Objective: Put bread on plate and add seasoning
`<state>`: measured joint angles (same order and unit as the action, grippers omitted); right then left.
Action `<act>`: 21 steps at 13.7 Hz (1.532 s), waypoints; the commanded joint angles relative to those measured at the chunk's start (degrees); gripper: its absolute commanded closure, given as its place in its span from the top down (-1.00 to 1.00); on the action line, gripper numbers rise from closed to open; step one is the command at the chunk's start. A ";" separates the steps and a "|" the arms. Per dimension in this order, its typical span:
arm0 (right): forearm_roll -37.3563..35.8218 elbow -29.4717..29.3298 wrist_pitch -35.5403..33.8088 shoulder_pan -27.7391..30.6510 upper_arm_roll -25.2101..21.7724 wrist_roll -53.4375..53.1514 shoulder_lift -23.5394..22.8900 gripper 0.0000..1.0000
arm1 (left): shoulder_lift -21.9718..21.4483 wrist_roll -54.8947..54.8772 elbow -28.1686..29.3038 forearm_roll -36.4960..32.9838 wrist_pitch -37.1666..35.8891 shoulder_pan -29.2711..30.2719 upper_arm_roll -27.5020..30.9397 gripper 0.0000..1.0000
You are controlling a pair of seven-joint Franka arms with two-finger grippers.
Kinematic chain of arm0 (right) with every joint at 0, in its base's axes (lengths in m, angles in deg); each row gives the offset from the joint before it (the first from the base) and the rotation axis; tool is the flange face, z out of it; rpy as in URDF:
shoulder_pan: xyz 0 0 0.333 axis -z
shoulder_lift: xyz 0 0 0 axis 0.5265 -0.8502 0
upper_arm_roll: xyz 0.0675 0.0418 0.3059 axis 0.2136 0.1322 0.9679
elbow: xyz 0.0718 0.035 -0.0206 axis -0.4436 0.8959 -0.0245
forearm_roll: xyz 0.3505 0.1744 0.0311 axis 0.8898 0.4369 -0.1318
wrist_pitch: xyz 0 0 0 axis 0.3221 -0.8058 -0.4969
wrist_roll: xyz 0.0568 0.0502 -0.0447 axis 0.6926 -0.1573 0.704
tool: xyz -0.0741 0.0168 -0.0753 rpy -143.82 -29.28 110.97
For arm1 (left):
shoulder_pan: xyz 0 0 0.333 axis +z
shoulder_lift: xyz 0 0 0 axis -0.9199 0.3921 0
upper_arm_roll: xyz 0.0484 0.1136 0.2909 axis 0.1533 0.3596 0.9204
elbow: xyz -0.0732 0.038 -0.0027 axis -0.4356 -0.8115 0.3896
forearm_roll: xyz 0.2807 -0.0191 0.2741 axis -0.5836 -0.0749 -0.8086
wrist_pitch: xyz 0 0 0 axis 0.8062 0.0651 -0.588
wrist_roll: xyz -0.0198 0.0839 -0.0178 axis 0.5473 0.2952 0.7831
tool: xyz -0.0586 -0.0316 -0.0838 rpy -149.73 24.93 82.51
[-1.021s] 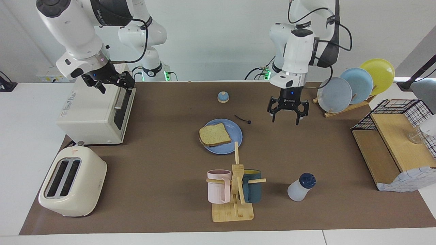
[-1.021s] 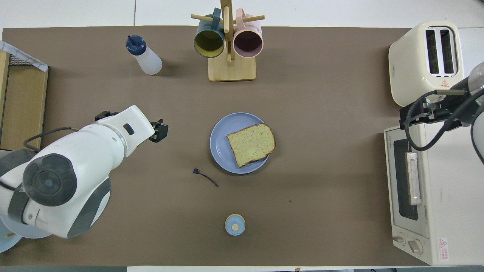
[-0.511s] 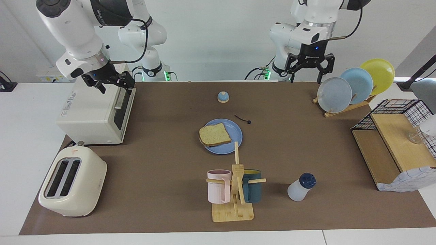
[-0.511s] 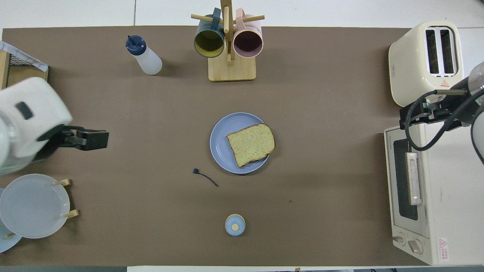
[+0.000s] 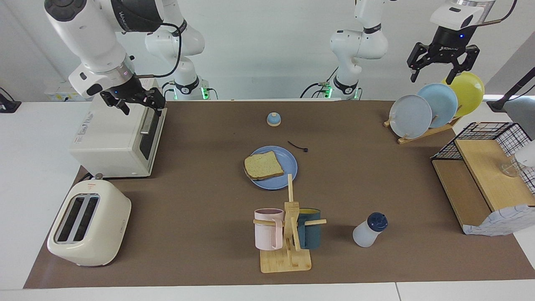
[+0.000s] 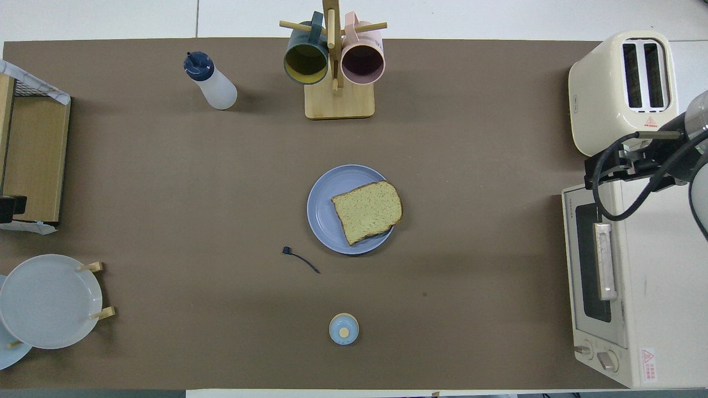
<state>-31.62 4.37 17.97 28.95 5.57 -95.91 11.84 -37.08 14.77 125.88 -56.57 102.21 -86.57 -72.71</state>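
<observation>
1. Currently the left gripper (image 5: pixel 443 67) hangs high over the rack of plates (image 5: pixel 434 104) at its own end of the table, fingers spread and empty; a careless drop from there could knock the leaning plates off their stand.
2. The right gripper (image 5: pixel 133 100) waits over the toaster oven (image 5: pixel 117 133), also spread wide and holding nothing.
3. The bread (image 5: pixel 263 165) already lies on the plate (image 5: pixel 288 167) mid-table, one corner overhanging the rim toward the right arm's end; a nudge could slide it off.
4. The seasoning bottle (image 5: pixel 370 230) stands alone, farther from the robots than the plate, toward the left arm's end and just beside the mug rack (image 5: pixel 288 234). Judging by its lean in the facing view, a squeeze too high on its soft body could tip it or spill early, and a wide approach could clip the mugs.
5. Count: one slice, one task plate, one bottle, three racked plates, two mugs, one toaster (image 5: pixel 90 223), one toaster oven, one small domed knob (image 5: pixel 273 119), one black tie (image 5: pixel 297 146), one wire shelf (image 5: pixel 485 175).
</observation>
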 commanded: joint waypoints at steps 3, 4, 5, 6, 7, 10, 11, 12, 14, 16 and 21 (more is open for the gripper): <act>0.99 1.48 0.37 0.97 0.39 1.86 1.30 1.00 | 4.73 2.14 -4.97 5.72 -0.43 13.28 -9.79 1.00; 1.08 1.48 0.37 0.97 0.39 1.86 1.30 1.00 | 5.97 2.33 -8.30 7.50 -3.05 15.76 -10.79 1.00; 1.08 1.48 0.37 0.97 0.39 1.86 1.30 1.00 | 7.90 2.33 -10.95 8.04 -5.78 16.31 -10.80 1.00; 1.00 1.48 0.37 0.97 0.39 1.86 1.30 1.00 | 8.96 2.33 -12.54 8.48 -9.02 16.48 -10.80 1.00; 1.26 1.48 0.72 0.97 0.47 1.95 1.21 1.00 | 10.02 2.33 -13.34 8.48 -10.80 16.23 -10.63 1.00; 4.77 1.57 3.70 -2.71 1.35 2.12 1.39 1.00 | 12.75 2.59 -12.83 8.48 -10.91 15.96 -10.97 1.00; 6.86 2.18 5.62 -2.55 1.53 2.73 1.30 1.00 | 12.75 2.77 -12.30 8.48 -10.12 15.96 -11.24 1.00; 11.41 4.88 9.56 -2.29 1.36 4.66 2.08 1.00 | 12.49 3.46 -10.81 8.57 -8.11 15.96 -11.24 1.00; 20.46 16.19 21.22 -2.02 1.27 5.12 5.68 1.00 | 9.52 4.00 -3.98 8.40 -2.93 15.78 -11.24 1.00; 26.28 23.60 30.74 -3.59 1.53 5.20 4.48 1.00 | 9.33 4.00 -3.50 7.96 -3.08 15.70 -11.15 1.00; 28.25 20.77 29.98 -8.71 0.75 4.24 -0.28 1.00 | 10.65 4.44 -6.58 7.52 -5.10 14.73 -11.07 1.00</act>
<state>-3.59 28.58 55.46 19.30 7.11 -91.89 10.62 -25.87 18.12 119.53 -48.93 97.52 -71.25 -83.82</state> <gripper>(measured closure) 0.000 0.000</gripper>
